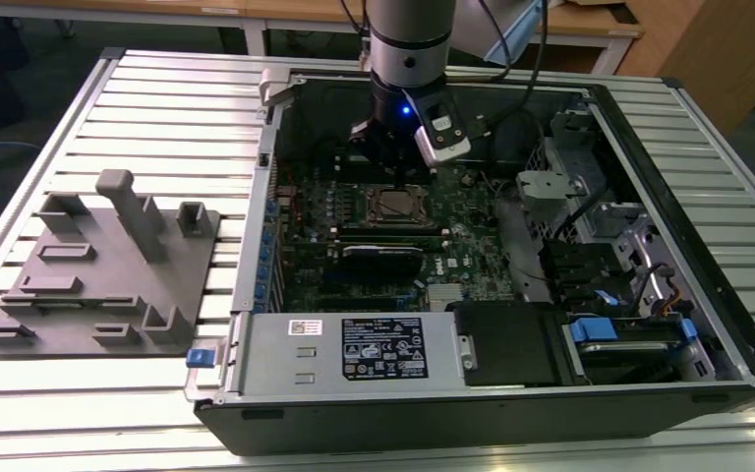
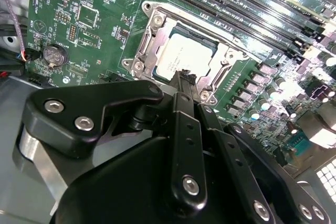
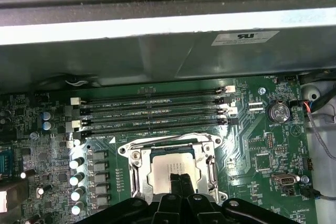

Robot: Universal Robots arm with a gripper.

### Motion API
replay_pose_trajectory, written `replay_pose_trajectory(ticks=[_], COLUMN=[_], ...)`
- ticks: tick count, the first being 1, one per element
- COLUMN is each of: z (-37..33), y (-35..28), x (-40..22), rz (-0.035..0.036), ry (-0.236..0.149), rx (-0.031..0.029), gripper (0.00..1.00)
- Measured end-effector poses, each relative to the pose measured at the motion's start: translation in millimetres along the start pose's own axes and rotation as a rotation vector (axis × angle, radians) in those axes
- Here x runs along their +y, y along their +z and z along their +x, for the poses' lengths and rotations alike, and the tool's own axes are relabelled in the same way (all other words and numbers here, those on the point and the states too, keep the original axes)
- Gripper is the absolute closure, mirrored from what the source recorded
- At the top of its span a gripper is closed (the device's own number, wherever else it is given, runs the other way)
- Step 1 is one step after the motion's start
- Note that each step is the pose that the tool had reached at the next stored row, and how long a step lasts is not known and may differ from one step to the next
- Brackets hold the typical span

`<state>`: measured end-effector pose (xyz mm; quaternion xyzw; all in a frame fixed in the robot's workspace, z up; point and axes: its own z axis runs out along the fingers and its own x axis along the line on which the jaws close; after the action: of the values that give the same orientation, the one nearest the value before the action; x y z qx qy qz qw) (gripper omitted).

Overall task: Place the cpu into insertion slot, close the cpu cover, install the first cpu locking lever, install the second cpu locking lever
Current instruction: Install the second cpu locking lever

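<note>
Above the cpu (image 2: 181,59), claw (image 2: 184,74), memory slots (image 3: 152,111) beside.

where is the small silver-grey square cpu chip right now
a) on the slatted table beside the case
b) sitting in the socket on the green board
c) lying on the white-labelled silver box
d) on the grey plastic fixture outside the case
b: in both wrist views the small silver-grey square cpu chip sits inside the silvery-rimmed square socket on the green motherboard, with the black tool just above its edge.
</note>
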<state>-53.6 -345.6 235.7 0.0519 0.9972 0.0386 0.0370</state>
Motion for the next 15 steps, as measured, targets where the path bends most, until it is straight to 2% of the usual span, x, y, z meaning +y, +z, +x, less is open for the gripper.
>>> replay_pose_trajectory(ticks=[11,13,15], z=[0.0,0.0,0.0], y=[0.0,0.0,0.0], x=[0.0,0.0,0.0], rz=[-0.0002,-0.0023,-0.0025], ry=[-0.003,-0.033,-0.035], rx=[0.0003,0.0027,0.0029], gripper=[0.89,0.89,0.89])
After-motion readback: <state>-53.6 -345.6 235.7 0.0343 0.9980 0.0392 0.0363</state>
